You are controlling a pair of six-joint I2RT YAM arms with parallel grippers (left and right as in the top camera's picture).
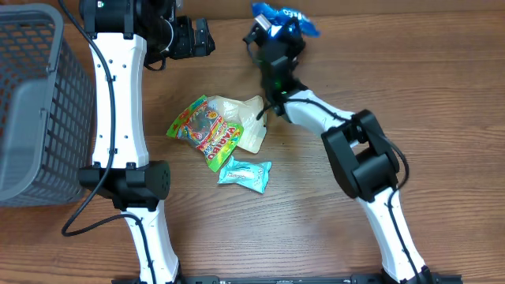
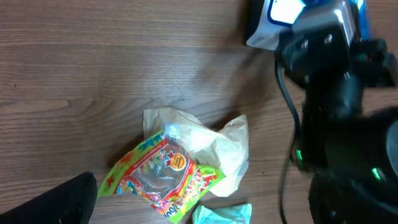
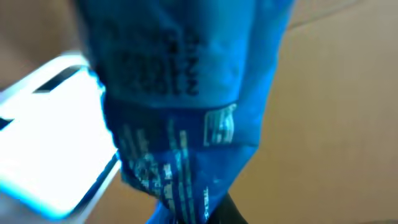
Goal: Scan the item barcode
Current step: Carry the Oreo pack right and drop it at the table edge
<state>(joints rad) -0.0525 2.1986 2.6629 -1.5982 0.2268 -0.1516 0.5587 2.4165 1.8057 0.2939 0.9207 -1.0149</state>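
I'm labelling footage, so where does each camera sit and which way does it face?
Overhead: above the table, facing straight down; basket, packets, both arms show.
Left wrist: looks down at the candy packet and right arm; own finger lower left.
Right wrist: close on the blue packet in its shut jaws.
Shared: candy packet, overhead and left wrist.

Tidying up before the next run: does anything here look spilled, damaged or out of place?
Nothing spilled or torn. The only untidy spot is mid-table: the colourful candy bag lies askew on top of a pale bag, with a teal packet beside them.
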